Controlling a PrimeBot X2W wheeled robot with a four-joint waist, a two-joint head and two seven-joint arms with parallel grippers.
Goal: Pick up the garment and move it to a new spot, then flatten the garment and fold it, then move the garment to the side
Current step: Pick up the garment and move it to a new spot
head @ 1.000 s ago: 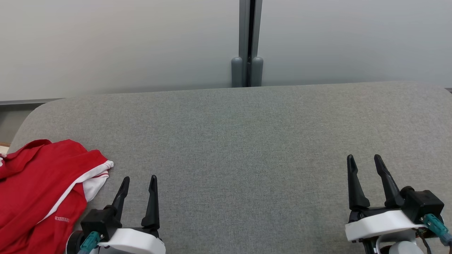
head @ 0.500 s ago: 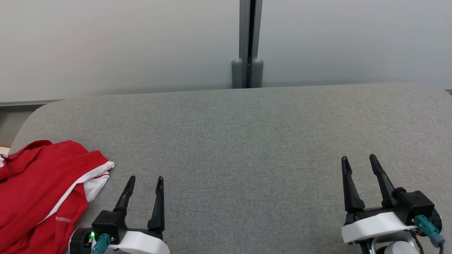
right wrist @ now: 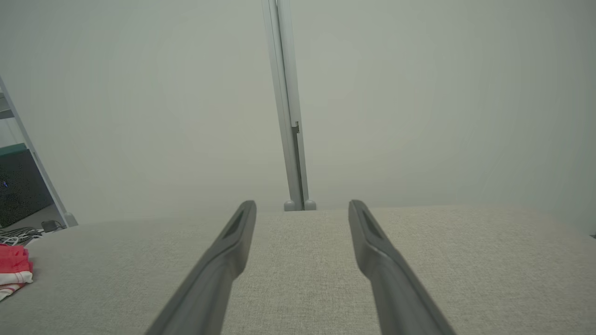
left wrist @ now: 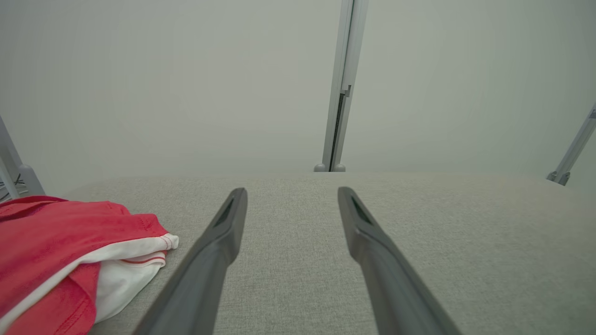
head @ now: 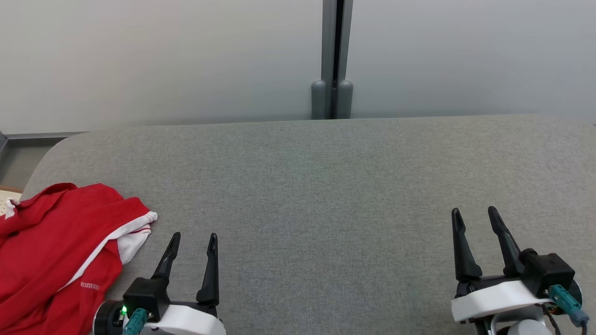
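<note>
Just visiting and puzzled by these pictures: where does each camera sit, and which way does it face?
Head view: on the robot's head, facing forward and down at the grey table; open left gripper lower left, open right gripper lower right.
Left wrist view: on the left wrist, facing along its two fingers across the table to the wall.
Right wrist view: on the right wrist, likewise along its own fingers.
Shared: all three show the red garment at left and the grey post.
</note>
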